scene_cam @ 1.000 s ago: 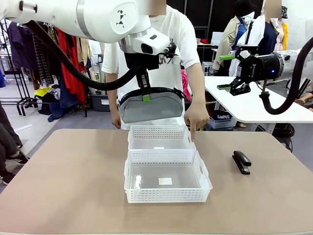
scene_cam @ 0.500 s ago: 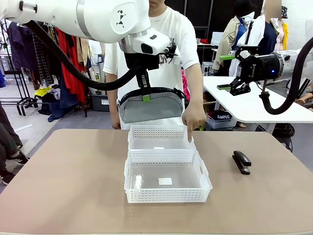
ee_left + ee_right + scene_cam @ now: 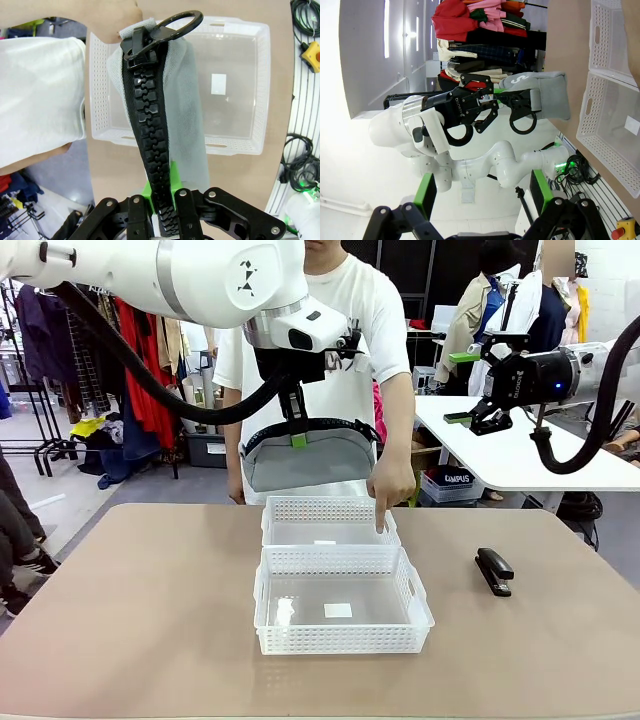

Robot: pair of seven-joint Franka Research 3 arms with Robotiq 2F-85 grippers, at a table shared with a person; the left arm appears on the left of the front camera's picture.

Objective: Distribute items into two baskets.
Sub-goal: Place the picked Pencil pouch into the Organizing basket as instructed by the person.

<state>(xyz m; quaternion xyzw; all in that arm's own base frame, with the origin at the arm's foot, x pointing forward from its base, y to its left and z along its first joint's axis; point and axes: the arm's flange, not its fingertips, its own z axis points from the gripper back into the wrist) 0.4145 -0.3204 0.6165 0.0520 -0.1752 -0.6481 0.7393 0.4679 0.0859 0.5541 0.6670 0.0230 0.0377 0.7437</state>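
Front and centre on the table, big tray; stapler flat to its right, well apart. Touching its far side, small tray, a person's hand pointing one finger down at the right end. Higher beyond the big tray, pouch hanging from left gripper; from the left wrist, green pads seen pinching the zipper. Far right of the big tray, raised, right gripper, jaws spread, empty.
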